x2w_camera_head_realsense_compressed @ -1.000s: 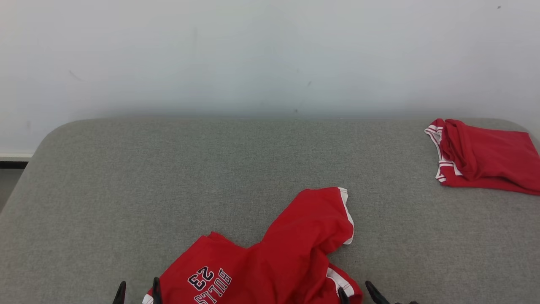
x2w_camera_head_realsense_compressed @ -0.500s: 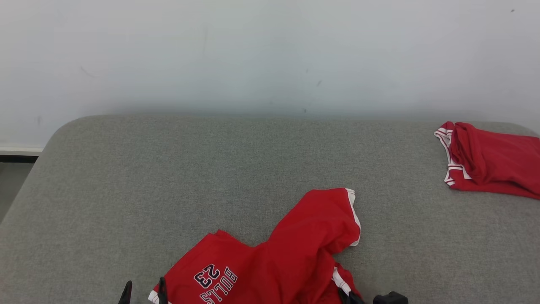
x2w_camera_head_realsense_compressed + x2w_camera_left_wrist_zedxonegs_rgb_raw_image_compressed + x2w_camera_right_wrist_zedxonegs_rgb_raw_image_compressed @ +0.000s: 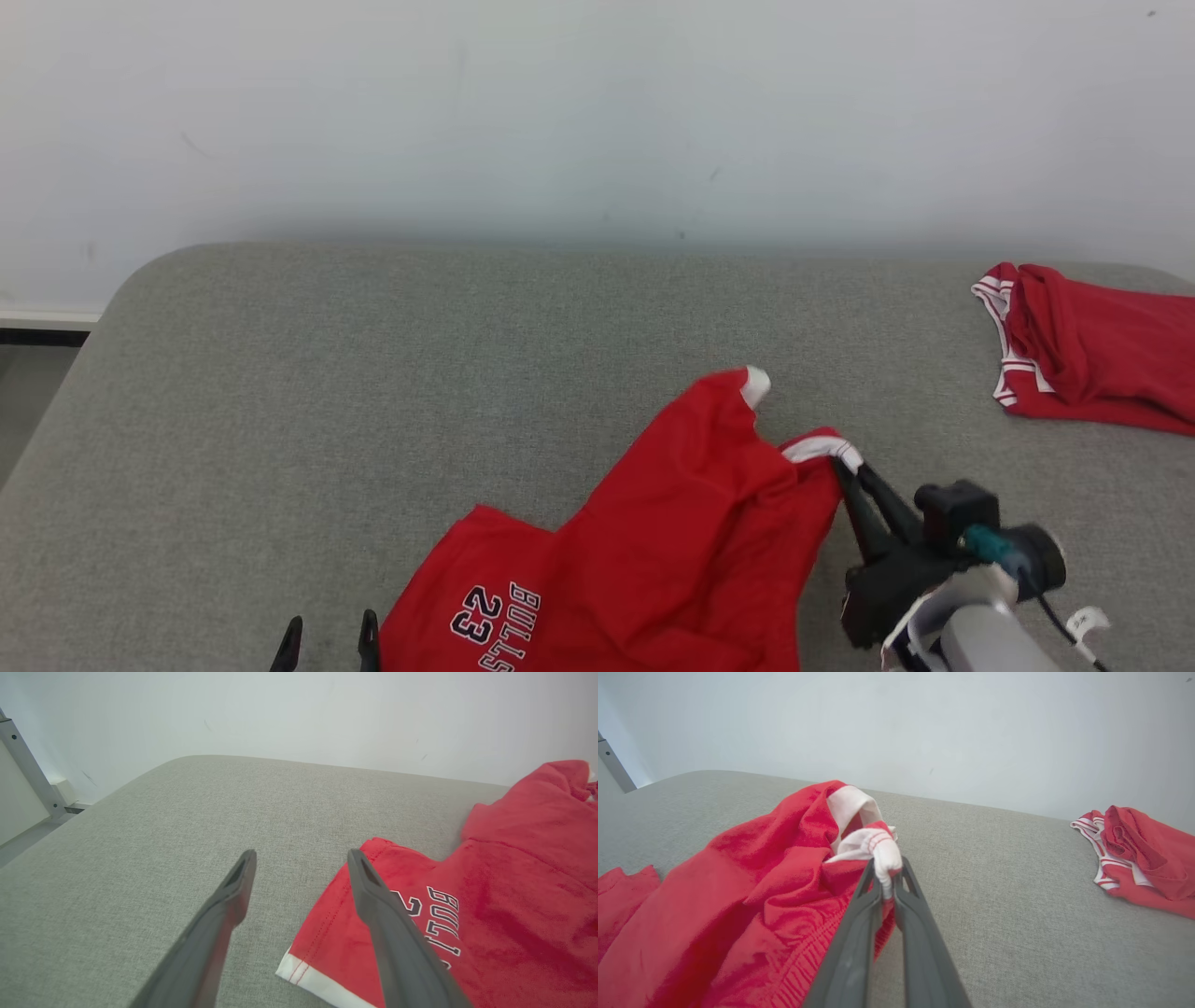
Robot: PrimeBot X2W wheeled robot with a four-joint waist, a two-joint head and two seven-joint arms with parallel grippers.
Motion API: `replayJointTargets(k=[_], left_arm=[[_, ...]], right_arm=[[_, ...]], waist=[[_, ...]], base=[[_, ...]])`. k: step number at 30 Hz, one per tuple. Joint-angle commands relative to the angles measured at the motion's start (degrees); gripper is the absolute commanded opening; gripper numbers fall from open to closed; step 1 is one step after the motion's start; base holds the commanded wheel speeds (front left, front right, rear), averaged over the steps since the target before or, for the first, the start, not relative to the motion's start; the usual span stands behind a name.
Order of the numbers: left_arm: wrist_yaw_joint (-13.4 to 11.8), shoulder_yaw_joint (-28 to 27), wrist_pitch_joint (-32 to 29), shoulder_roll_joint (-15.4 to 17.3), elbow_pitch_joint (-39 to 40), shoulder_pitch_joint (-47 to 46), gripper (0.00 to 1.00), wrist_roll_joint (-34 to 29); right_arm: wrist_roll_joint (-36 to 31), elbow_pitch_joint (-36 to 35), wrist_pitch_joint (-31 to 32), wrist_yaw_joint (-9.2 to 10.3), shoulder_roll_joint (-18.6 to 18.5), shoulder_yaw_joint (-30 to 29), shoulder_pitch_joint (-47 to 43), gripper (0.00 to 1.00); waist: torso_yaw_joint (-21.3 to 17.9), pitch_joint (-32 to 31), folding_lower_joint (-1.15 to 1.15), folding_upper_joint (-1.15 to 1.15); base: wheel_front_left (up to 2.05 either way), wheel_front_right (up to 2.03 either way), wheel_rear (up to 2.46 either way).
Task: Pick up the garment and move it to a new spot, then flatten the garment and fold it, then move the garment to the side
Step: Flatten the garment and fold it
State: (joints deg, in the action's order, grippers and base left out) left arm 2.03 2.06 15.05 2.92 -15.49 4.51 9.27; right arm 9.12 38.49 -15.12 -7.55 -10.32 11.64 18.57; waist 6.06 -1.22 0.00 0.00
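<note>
surface: grey fabric cushion [image 3: 373, 392] | on it: red shorts [image 3: 672, 541], near edge | second red garment [image 3: 1102, 364], far right

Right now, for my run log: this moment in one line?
phase: pick-up | right end effector: shut on shorts trim | left end effector: open, beside shorts | other garment: far right

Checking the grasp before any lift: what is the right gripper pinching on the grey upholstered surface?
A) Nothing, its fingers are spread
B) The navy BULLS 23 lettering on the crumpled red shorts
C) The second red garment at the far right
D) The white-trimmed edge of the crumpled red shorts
D: the right gripper is shut on the white-trimmed edge of the red shorts, with that trim bunched between its dark fingers.
</note>
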Motion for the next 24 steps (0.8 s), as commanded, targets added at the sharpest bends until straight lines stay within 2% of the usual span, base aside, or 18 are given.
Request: replayJointTargets(k=[1, 10, 16, 17, 18, 24], left_arm=[[0.05, 0.18, 0.17, -0.06, 0.17, -0.53, 1.00, 0.21], [0.14, 2.31, 0.17, -0.05, -0.37, -1.92, 1.00, 0.79], [-0.39, 3.46, 0.17, -0.06, -0.44, -2.73, 1.00, 1.44], [-0.41, 3.60, 0.17, -0.06, -0.49, -2.84, 1.00, 1.47], [-0.53, 3.74, 0.17, -0.07, -0.54, -2.91, 1.00, 1.57], [-0.85, 3.70, 0.17, -0.07, -0.66, -2.02, 1.00, 1.62]], right_arm=[[0.44, 0.40, 0.00, 0.16, -0.48, 0.06, 1.10, 0.00], [3.32, 9.98, 0.00, 0.16, -6.68, -0.83, 13.52, 0.00], [3.61, 15.91, 0.00, 0.16, -7.91, -0.63, 17.69, 0.00], [3.57, 16.94, -0.01, 0.16, -7.97, -0.48, 18.03, 0.44], [3.86, 17.27, -0.01, 0.16, -7.75, -0.33, 18.45, 1.00], [2.97, 13.57, 0.00, 0.16, -8.41, -0.55, 16.15, 1.00]], waist=[[0.32, 0.29, 0.00, 0.00], [3.12, 2.39, 0.00, 0.00], [4.13, 3.32, 0.00, 0.00], [4.15, 3.33, 0.00, 0.00], [4.11, 3.30, 0.00, 0.00], [2.85, 2.18, 0.00, 0.00]], base=[[0.00, 0.00, 0.00], [0.00, 0.00, 0.00], [0.00, 0.00, 0.00], [0.00, 0.00, 0.00], [0.00, 0.00, 0.00], [0.00, 0.00, 0.00]])
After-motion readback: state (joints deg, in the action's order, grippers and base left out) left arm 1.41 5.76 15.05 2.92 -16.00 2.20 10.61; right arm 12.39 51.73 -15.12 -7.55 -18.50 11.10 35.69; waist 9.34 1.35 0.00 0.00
